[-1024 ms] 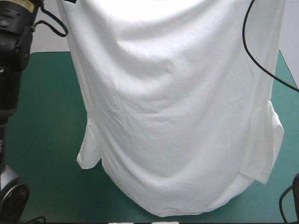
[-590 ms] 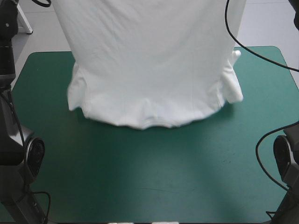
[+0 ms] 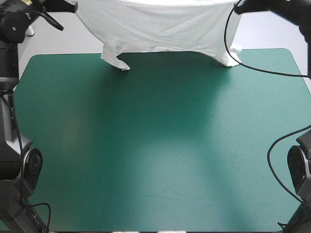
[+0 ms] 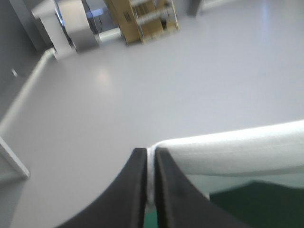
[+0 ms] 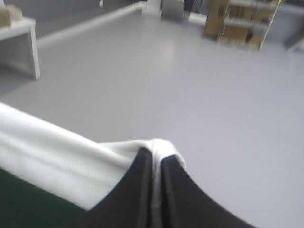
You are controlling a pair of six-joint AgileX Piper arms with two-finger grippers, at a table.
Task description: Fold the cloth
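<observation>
The T-shirt [image 3: 155, 26] is up in the air at the far edge of the bench [image 3: 155, 145], stretched wide between the left arm [image 3: 14, 19] and the right arm [image 3: 286, 9]. The left jaws are pressed all but together with a thin white fold of the T-shirt [image 4: 237, 152] pinched between them. From that pinch the cloth runs off sideways in a taut rolled band above the teal-green cover [image 4: 251, 204]. Same story at the right jaws: nearly closed, a bunched white corner gripped at their tips, and a stitched edge of the T-shirt [image 5: 57, 147] leading away toward the other arm. From above, the held top edge is out of view, and the cloth in view hangs nearly smooth. Lowest of all hang the sleeves, the left sleeve [image 3: 115, 59] and the right sleeve [image 3: 231, 57], both dangling over the bench's far edge. Whether either one touches the cover, I cannot tell.
</observation>
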